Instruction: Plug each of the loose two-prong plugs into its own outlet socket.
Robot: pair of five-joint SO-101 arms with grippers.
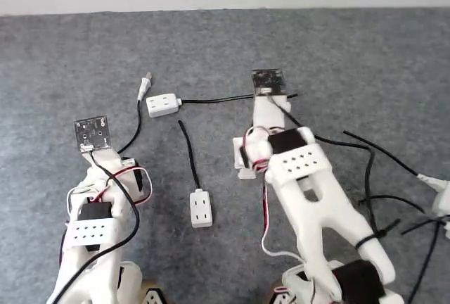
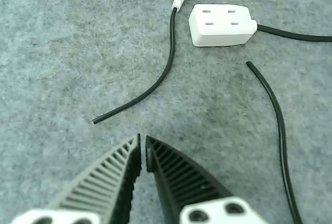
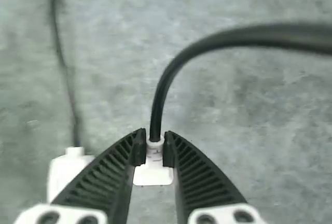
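- About midway between the far and near edges of the grey carpet-like desk (image 1: pixel 365 51), a little right of its middle, the right gripper (image 3: pixel 153 142) is clamped on a small white two-prong plug (image 3: pixel 152 173), whose thick black cord (image 3: pixel 171 73) arches up and away.
- The step in hand, as I judge it: one plug is gripped but not yet seated, and carrying it to a socket comes next.
- Both sockets are unfilled, every slot bare. The white rectangular socket block (image 1: pixel 163 104) lies near the far edge, left of the middle. A second white socket block (image 1: pixel 201 208) lies toward the near edge, at the middle.
- The next move calls for lining the prongs up with one slot pair. A light block may slide unless steadied.
- The left gripper (image 2: pixel 143 143) sits low over the desk, its fingers drawn together, holding nothing.
- The other loose white plug (image 1: pixel 145 86) lies just beside the far block, its thin black cord (image 2: pixel 166 63) trailing toward the left gripper.
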